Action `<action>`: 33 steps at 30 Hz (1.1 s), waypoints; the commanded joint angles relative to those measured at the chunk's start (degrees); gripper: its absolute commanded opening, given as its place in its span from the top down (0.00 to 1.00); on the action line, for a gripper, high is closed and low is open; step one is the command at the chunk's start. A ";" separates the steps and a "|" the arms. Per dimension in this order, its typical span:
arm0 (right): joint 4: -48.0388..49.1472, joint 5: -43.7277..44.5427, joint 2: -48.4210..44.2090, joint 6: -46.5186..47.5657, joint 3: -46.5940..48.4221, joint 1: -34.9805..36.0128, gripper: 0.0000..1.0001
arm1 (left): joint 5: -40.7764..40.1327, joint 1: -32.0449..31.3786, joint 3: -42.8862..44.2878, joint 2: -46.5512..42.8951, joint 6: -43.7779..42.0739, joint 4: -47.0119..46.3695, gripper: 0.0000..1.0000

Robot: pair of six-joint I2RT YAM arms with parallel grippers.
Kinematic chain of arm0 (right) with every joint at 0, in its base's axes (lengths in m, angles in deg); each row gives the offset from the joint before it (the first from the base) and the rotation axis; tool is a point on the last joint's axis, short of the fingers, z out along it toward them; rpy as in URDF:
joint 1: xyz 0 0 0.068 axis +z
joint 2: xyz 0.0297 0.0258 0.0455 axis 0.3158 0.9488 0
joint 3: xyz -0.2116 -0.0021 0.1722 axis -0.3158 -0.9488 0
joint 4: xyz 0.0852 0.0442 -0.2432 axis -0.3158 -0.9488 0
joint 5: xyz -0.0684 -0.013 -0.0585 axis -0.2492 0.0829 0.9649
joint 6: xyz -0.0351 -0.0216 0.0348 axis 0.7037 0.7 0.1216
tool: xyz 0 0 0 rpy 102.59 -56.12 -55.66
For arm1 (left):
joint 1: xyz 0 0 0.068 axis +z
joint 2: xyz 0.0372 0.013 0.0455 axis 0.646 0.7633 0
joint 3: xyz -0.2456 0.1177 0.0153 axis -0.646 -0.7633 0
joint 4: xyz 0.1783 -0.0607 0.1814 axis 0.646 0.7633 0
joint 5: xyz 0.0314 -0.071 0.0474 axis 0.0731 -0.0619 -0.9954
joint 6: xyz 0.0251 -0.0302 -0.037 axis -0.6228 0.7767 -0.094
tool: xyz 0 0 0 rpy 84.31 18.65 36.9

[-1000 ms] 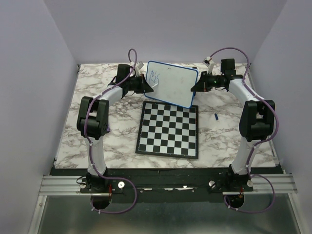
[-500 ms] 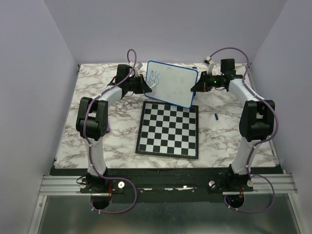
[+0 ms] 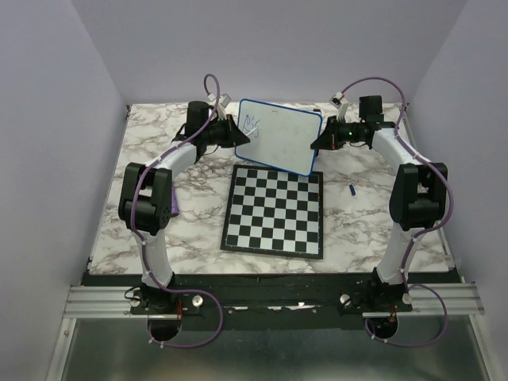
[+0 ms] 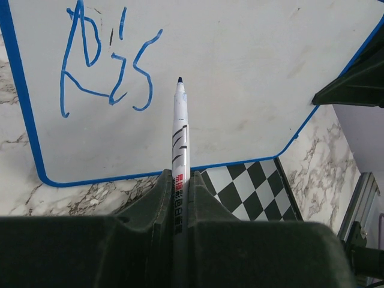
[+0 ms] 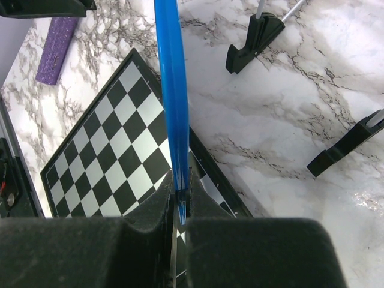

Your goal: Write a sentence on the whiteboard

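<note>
The whiteboard (image 3: 279,136) with its blue rim is held tilted above the back of the table, over the far edge of the chessboard (image 3: 274,210). My right gripper (image 3: 320,144) is shut on its right rim, which runs edge-on (image 5: 171,90) from between the right gripper's (image 5: 182,180) jaws. My left gripper (image 4: 180,180) is shut on a white marker (image 4: 180,138). The marker's dark tip points at the board (image 4: 252,66), just right of the blue handwritten strokes (image 4: 108,66) of the sentence. Whether the tip touches the board I cannot tell.
The black-and-white chessboard (image 4: 252,186) lies flat below the board. Two black feet (image 5: 258,33) (image 5: 348,144) of the board hang over the marble. A small blue cap (image 3: 352,190) lies right of the chessboard. Grey walls close in the left, right and back.
My left arm has swung its elbow to the left, and the wrist has drawn slightly back along the board's left edge. The right arm and the board have stayed still.
</note>
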 commanded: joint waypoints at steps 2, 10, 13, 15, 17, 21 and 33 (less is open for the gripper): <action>-0.16 -1.15 0.72 1.37 1.10 0.51 1.00 | 1.25 -0.89 2.63 0.63 0.72 -0.44 1.00; -0.16 -1.15 0.80 1.37 1.10 0.42 1.00 | 0.37 -1.42 5.01 2.82 -0.68 2.81 1.00; -0.16 -1.15 0.72 1.37 1.10 0.51 1.00 | -0.42 -1.68 5.97 3.53 -1.39 4.57 1.00; -0.16 -1.15 0.72 1.37 1.10 0.42 1.00 | -0.77 -1.77 6.41 3.88 -1.56 5.36 1.00; -0.07 -1.15 0.72 1.37 1.10 0.42 1.00 | -1.21 -1.77 6.50 4.05 -1.65 5.62 1.00; -0.16 -1.15 0.72 1.37 1.10 0.42 1.00 | -2.00 -1.77 6.85 4.58 -1.91 6.15 1.00; -0.16 -1.15 0.72 1.37 1.10 0.42 1.00 | -2.00 -1.95 8.52 6.25 -2.09 7.82 1.00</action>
